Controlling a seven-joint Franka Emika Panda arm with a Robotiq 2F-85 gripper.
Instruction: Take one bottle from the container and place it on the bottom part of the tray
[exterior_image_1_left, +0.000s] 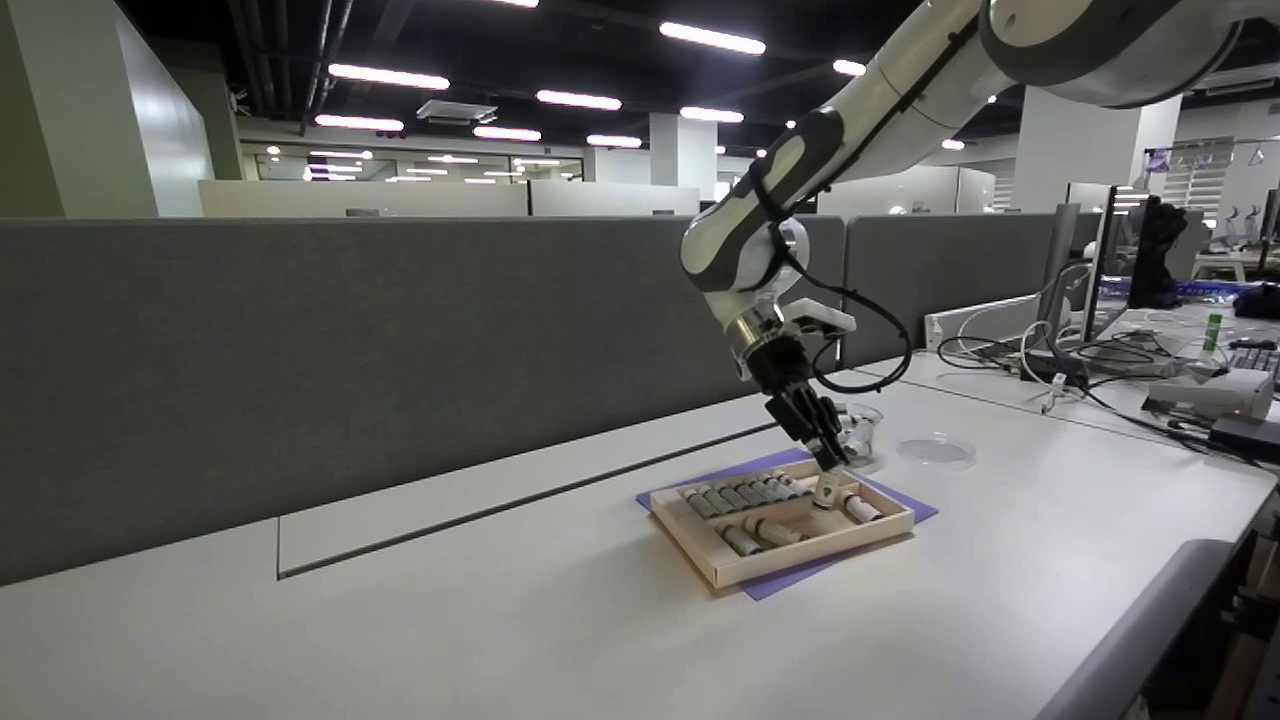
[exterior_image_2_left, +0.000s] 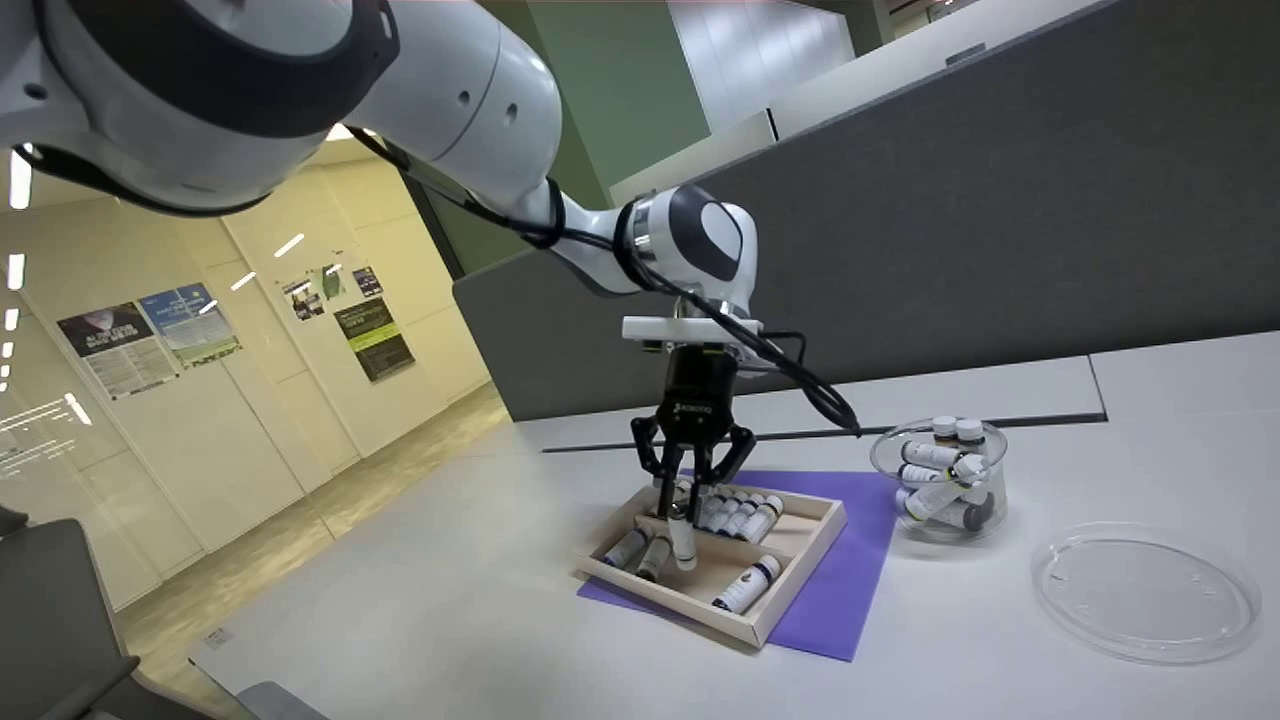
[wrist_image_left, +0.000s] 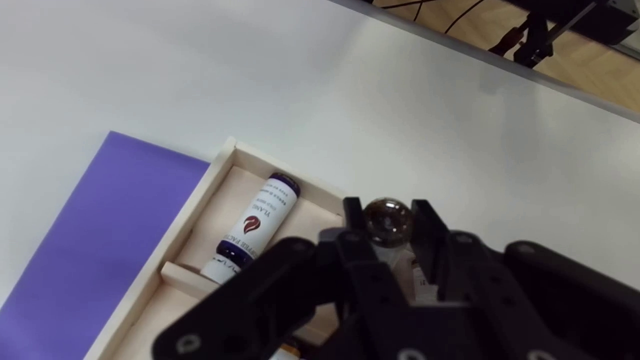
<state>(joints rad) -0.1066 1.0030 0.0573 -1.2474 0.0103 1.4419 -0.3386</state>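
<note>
Wrist view only: held bottle end-on, brown and round; a lying bottle shows readable print. Jaws pinch the held bottle's upper end; the rest hangs below them, slightly tilted, in or over (cannot tell which) the compartment of the tray with three lying bottles. Farther along the table, both exterior views only: container with more bottles, then clear disc.

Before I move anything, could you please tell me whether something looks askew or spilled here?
Yes, mildly: the tray sits turned on the purple sheet, a corner overhanging the sheet's edge. In the tray's bottom part, two bottles lie at differing angles, unlike the neat upper row. I see no spill.
</note>
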